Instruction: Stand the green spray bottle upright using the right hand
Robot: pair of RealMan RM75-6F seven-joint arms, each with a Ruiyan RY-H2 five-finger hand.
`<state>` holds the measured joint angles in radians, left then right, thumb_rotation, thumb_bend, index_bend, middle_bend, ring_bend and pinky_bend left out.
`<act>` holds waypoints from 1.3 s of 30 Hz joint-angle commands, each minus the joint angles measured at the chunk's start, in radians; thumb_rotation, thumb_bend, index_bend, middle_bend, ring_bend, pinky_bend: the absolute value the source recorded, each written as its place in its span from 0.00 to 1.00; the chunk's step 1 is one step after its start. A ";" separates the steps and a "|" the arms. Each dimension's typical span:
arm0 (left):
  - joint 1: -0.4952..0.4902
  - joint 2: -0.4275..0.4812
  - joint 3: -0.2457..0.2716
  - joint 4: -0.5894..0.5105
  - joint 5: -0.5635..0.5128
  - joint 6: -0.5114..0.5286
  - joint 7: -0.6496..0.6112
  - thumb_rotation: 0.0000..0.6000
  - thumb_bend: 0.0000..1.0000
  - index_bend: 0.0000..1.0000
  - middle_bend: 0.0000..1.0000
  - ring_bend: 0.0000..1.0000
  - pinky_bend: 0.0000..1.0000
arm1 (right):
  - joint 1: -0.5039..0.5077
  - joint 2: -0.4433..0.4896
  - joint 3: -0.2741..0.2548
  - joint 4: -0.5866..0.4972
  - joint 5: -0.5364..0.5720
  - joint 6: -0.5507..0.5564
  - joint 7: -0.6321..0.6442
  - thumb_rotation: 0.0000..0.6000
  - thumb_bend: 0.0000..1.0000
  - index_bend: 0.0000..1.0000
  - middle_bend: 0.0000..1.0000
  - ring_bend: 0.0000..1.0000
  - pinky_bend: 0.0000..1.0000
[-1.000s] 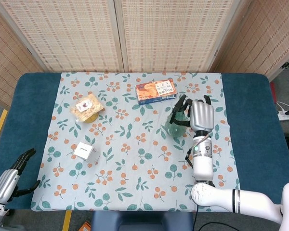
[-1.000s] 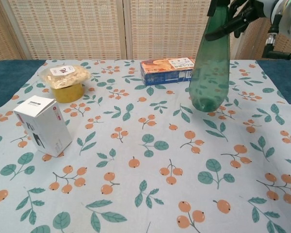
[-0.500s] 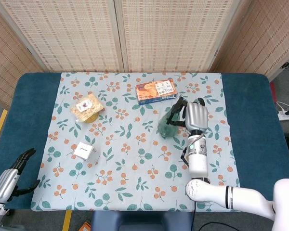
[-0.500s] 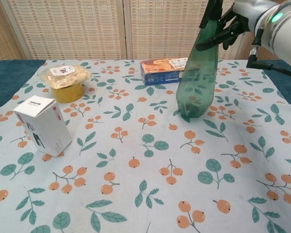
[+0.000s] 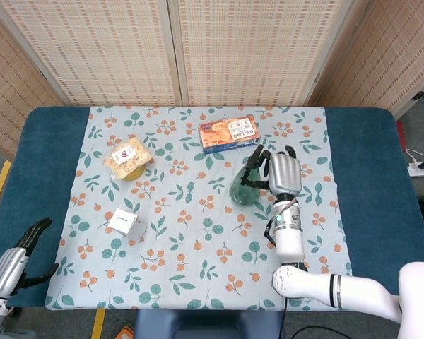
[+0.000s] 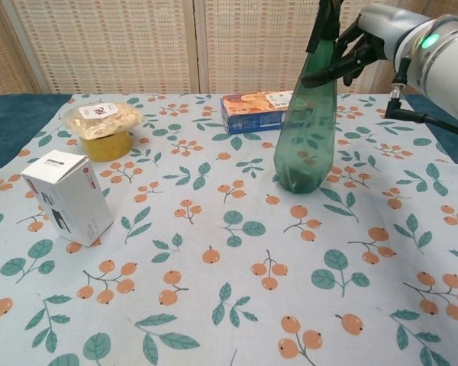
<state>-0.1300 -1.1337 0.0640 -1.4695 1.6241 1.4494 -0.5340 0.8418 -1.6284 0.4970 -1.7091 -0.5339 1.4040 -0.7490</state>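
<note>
Bottle: the green spray bottle point(image 6: 308, 122) is standing nearly upright on the floral cloth point(image 6: 214, 305), right of centre, its base meeting the fabric — its top is leaning slightly toward your right.
Right hand: your right hand point(image 6: 366, 34) is gripping the bottle's upper neck, fingers point(image 6: 330, 72) curling around it.
Room: the orange snack box point(image 6: 256, 109) is sitting just behind the bottle; open cloth is lying in front and to the bottle's right, with the cloth's right edge and the blue table point(image 5: 371, 183) beyond.
Further off: the wrapped food packet on the yellow tape roll and the white box point(image 6: 69, 197) are sitting well apart at left.
Left hand: your left hand point(image 5: 14, 258) is hanging off the table's near-left corner, fingers loosely apart, holding nothing.
Change: a second ago the bottle was tilting more and sitting further right — you are bringing it leftward and straighter.
</note>
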 commanded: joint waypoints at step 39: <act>-0.001 0.000 0.001 0.000 0.000 0.000 -0.005 1.00 0.28 0.00 0.00 0.00 0.17 | -0.017 0.080 -0.096 -0.062 0.011 -0.044 -0.002 1.00 0.00 0.56 0.55 0.24 0.08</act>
<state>-0.1309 -1.1336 0.0652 -1.4688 1.6242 1.4495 -0.5392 0.8256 -1.5492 0.4020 -1.7709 -0.5224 1.3605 -0.7510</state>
